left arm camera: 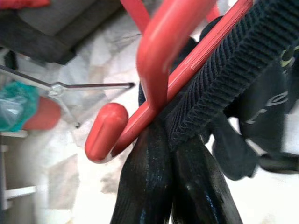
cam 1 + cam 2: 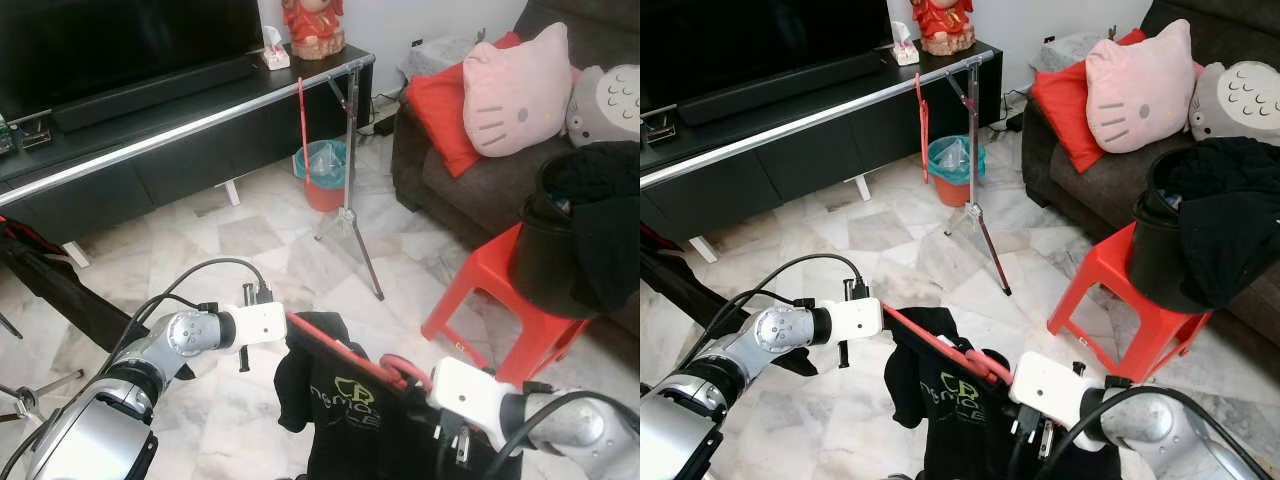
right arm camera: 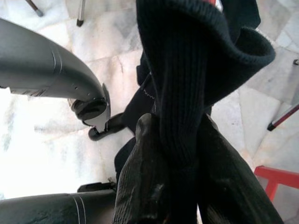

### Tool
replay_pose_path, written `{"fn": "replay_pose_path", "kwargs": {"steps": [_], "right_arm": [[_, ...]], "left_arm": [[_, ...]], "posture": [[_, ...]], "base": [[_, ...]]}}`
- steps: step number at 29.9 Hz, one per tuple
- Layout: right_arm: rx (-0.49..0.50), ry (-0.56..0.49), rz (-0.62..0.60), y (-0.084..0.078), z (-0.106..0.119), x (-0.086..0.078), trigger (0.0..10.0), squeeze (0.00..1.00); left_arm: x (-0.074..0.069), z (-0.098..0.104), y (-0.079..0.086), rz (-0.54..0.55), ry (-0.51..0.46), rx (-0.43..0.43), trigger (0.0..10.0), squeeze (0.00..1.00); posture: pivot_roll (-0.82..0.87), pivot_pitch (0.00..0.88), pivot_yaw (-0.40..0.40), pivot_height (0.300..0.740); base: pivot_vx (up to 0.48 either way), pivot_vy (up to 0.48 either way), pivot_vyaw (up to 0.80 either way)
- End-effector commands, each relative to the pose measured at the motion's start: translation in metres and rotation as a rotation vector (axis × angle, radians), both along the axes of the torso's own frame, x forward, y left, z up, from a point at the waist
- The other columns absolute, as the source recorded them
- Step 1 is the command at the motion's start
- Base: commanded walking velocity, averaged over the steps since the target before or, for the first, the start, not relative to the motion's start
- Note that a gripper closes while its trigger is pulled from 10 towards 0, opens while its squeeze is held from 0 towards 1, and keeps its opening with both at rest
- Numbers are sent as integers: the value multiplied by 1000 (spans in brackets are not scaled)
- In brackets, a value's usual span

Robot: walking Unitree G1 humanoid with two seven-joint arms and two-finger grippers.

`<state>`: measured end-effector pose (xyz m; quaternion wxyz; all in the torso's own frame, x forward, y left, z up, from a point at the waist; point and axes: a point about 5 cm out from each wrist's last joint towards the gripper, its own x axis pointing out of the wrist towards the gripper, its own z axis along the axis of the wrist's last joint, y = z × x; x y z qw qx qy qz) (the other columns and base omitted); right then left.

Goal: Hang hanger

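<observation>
**Red hanger and black garment held between two grippers**

Left wrist view: the left gripper has its two black fingers closed together on the end of the red hanger, where the ribbed black collar of the garment lies along the hanger's arm. Right wrist view — the right gripper pinches a fold of the same ribbed black cloth between its fingers, the fabric rising straight up from the pinch.

In the head views the hanger runs as a slanted red bar from the left gripper down to the right gripper, and the black garment, printed with a pale green logo, droops below it over the marble floor.

Beyond stands a metal clothes rail on a tripod leg, a second red hanger hanging from its bar. Behind that sits a red bin lined with a teal bag — contents cannot be made out. At the right, a black bucket on a red stool holds dark clothing that spills over its rim. A pink cat-face cushion rests on the sofa.
</observation>
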<state>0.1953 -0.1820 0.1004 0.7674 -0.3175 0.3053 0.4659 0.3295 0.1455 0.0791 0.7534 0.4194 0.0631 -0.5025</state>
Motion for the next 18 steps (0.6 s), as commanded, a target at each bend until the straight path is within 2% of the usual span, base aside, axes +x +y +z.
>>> {"fn": "replay_pose_path", "kwargs": {"steps": [1,6,9,18], "right_arm": [[-122,178,-26,-13,-29,-21,10000,0],[-154,218,27,-3,-40,-29,10000,0],[-198,225,41,-4,-45,-31,10000,0],[-198,225,41,-4,-45,-31,10000,0]], "left_arm": [[15,24,31,143,-34,-59,10000,0],[9,16,32,89,94,-28,10000,0],[10,19,31,82,89,-41,10000,0],[10,19,31,82,89,-41,10000,0]], "posture": [[-19,66,107,740],[-15,67,110,740],[-13,64,110,740],[-13,64,110,740]], "base": [[0,0,0],[0,0,0],[0,0,0],[0,0,0]]}}
